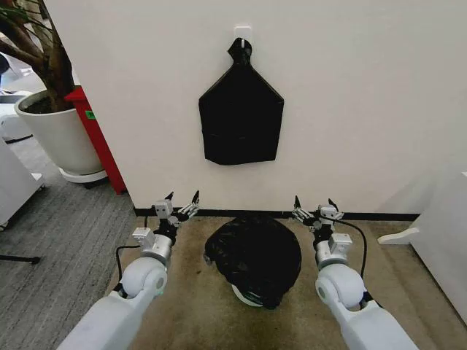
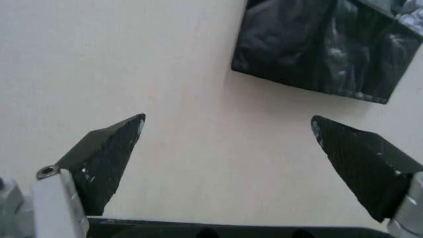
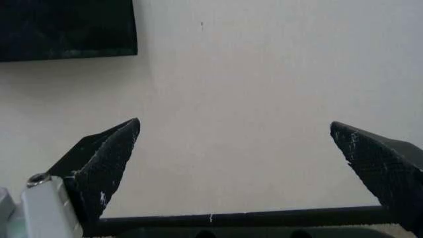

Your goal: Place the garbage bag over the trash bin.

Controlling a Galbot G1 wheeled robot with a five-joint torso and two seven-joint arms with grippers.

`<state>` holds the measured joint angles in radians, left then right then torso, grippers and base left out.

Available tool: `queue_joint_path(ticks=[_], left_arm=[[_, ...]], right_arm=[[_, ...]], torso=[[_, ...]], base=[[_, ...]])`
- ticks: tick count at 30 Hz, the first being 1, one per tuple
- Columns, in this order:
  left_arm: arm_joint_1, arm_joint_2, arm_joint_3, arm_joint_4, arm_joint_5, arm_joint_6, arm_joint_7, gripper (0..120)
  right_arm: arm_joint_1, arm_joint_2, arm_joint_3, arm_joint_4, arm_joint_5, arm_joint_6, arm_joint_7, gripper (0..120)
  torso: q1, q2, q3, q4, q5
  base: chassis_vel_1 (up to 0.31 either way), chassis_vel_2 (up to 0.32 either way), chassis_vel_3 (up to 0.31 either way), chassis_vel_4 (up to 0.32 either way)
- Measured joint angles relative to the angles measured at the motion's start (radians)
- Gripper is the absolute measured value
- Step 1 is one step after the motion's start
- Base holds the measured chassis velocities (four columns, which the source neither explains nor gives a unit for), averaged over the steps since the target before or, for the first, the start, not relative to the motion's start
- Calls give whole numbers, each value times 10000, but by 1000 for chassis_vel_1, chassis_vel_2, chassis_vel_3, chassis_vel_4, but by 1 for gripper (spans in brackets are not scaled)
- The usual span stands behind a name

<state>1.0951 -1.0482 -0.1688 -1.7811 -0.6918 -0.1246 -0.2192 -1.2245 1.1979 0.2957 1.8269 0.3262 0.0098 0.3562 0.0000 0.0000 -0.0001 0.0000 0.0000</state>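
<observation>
One glossy black plastic garbage bag [image 1: 253, 257] is lying draped over one small round cream-white trash bin [image 1: 244, 295] in the lower centre of the head view, covering all but a sliver of the bin's pale rim at the bottom. Two grippers are hovering on either side of it: the left gripper [image 1: 182, 200] left of centre and the right gripper [image 1: 314, 205] right of centre, both with fingers spread wide and holding nothing. One flat black five-cornered sheaf with a knotted top [image 1: 241, 111] is hanging from one white wall hook [image 1: 243, 32] in the upper centre. One large white planter [image 1: 60, 137] is standing at the upper left.
</observation>
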Motion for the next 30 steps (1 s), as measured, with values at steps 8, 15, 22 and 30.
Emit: queue_joint_path(ticks=[8,15,22,30], left_arm=[[411,-213,-5,90,251,-249,41,100],[531,-244,-86,70,49,-439,195,100],[424,-272,-96,149,79,-444,167,100],[504,-365,-101,279,267,-467,51,100]], right_arm=[[102,-73,63,-211,-6,324,-520,100],[132,-167,55,-239,-70,365,-627,100],[253,-255,41,-272,-55,389,-707,100],[342,-329,-4,-398,-34,384,-768,100]], torso=[[0,0,0,2,-1],[0,0,0,1,0],[0,0,0,0,1],[0,0,0,1,0]], base=[[0,0,0,0],[0,0,0,0],[0,0,0,0],[0,0,0,0]])
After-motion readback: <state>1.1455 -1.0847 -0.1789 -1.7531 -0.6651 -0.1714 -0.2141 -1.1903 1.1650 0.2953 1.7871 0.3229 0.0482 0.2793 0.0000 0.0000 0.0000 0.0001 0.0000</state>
